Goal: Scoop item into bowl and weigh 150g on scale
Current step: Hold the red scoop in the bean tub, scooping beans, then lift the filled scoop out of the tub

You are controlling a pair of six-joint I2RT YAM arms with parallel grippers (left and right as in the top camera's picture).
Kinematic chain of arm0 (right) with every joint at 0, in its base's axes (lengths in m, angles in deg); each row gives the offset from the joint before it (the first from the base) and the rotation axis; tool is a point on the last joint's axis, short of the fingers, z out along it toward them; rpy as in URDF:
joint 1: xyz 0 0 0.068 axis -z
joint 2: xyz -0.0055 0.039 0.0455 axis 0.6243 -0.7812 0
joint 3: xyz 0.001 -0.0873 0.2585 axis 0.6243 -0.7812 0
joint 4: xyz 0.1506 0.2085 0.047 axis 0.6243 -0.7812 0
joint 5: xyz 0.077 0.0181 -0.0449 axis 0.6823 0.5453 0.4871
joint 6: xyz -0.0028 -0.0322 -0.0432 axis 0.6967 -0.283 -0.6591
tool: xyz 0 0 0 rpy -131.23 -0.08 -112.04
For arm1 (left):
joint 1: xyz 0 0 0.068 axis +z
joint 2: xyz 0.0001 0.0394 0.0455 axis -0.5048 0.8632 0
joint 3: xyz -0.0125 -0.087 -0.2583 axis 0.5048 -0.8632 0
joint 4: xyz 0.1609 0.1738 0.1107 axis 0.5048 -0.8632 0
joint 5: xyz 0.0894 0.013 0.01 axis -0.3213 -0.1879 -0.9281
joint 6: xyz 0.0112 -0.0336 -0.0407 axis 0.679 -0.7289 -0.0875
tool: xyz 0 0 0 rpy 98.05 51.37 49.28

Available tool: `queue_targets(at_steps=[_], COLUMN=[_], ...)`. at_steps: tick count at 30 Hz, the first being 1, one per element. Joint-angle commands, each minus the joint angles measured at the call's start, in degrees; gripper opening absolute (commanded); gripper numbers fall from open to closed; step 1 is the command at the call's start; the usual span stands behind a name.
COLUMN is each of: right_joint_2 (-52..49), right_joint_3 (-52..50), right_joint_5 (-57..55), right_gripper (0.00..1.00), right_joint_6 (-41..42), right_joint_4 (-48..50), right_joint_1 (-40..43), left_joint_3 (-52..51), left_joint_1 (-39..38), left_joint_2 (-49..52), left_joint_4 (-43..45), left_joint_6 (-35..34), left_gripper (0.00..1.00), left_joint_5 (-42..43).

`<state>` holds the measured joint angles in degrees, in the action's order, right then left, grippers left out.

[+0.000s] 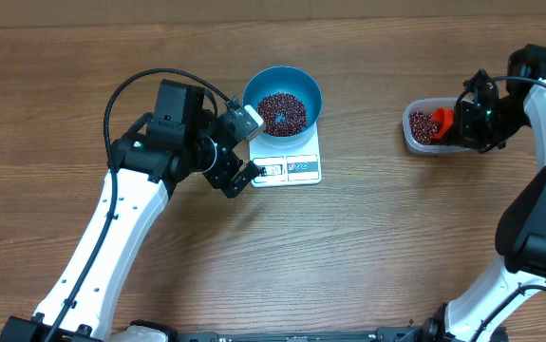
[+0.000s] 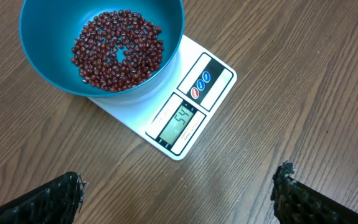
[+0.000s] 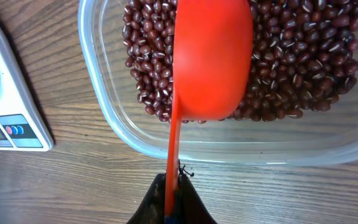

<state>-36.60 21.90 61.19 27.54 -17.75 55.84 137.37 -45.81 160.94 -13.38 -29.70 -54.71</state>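
A blue bowl (image 1: 283, 101) (image 2: 48, 59) stands on the white scale (image 1: 303, 167) (image 2: 194, 115), with a layer of dark red beans (image 1: 281, 112) (image 2: 117, 51) in its bottom. The scale's display is lit. My left gripper (image 1: 245, 145) (image 2: 179, 186) hovers wide open just left of the scale, nothing between its fingers. At the right, my right gripper (image 1: 464, 122) (image 3: 174, 193) is shut on the handle of an orange scoop (image 1: 442, 123) (image 3: 211, 59). The scoop hangs over more beans (image 3: 303, 56) in a clear tub (image 1: 426, 127) (image 3: 104, 93).
The wooden table (image 1: 367, 247) carries only the scale, the bowl and the tub. The left arm's body (image 1: 140, 190) lies across the left half. The right arm (image 1: 538, 190) rises along the right edge.
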Motion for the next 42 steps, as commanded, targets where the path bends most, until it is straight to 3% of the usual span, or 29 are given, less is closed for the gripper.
queue_targets(at_steps=[1,10,21,25,34,42], right_joint_2=[-0.5,-0.1,-0.4,-2.1,-4.4,-4.4], right_joint_3=[-0.4,0.5,0.3,0.3,0.3,0.3], right_joint_5=[0.1,-14.7,-24.0,-21.4,-5.0,2.2], right_gripper=[0.04,0.04,0.04,0.04,0.04,0.04], right_joint_6=[-0.9,5.8,6.1,5.7,-4.2,-5.4], right_joint_4=[0.7,2.1,4.6,3.8,-0.6,-1.2], right_joint_1=[-0.2,-0.7,-6.0,-6.3,-6.3,-5.5], left_joint_3=[-0.3,-0.3,-0.3,-0.3,-0.3,-0.3], left_joint_1=[0.1,0.1,0.1,0.1,0.1,0.1], left_joint_2=[0.2,0.2,0.2,0.2,0.2,0.2], left_joint_4=[0.1,0.1,0.1,0.1,0.2,0.1], left_joint_6=[-0.8,-0.8,-0.8,-0.8,-0.8,-0.8], left_gripper=[1.0,1.0,0.99,1.0,0.99,1.0], left_joint_5=[0.4,0.4,0.4,0.4,0.4,0.4])
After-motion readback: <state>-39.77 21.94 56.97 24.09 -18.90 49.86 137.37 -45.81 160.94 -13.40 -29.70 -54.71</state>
